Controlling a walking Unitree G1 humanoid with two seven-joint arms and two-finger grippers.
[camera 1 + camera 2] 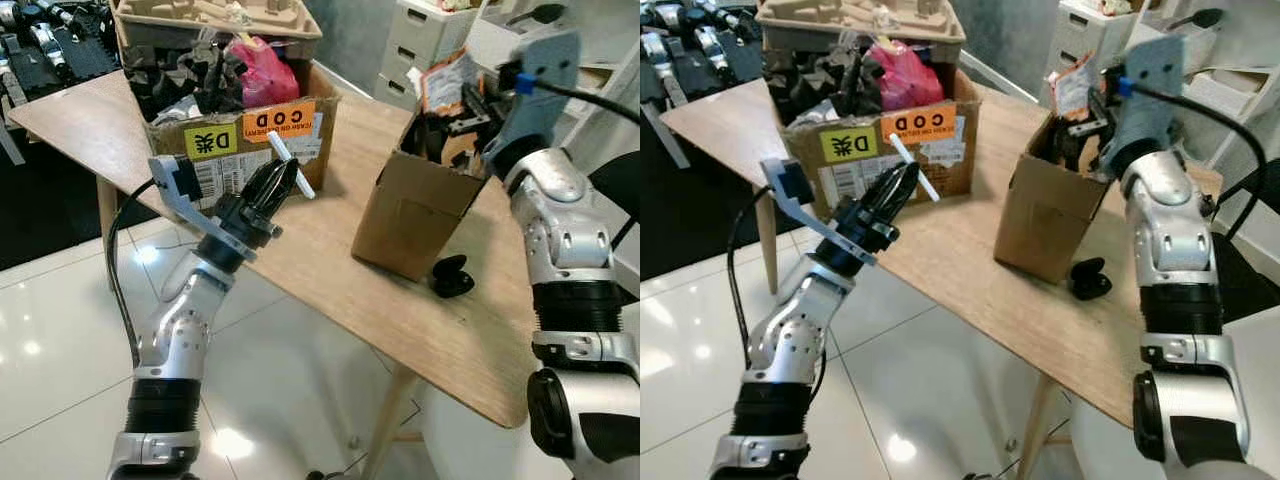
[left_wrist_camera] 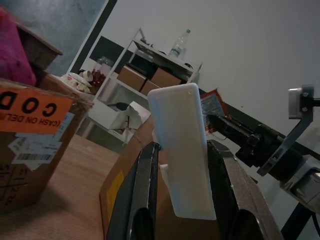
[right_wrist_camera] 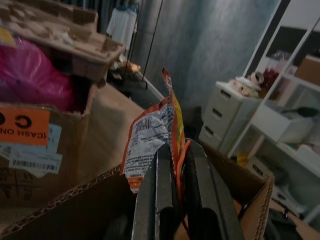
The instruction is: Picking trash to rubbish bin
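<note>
Over the small cardboard box (image 1: 415, 210) near the table's (image 1: 330, 255) front edge, right gripper (image 1: 462, 108) pinching a light, crinkly snack wrapper (image 1: 447, 78) by its lower edge; in front of the larger box, left gripper (image 1: 283, 180) clamping a stiff white plastic strip (image 1: 290, 163) at mid-length.

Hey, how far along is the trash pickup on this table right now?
Done: can't tell what's already binned. In hand: the right tool holds an orange snack wrapper over the small open cardboard box; the left tool grips a flat white plastic piece above the table. Left: release both, and the black item beside the box.

wooden table (image 1: 300, 250) with two cardboard boxes (image 1: 240, 140) (image 1: 415, 210) and a small black case (image 1: 452, 277)
</note>
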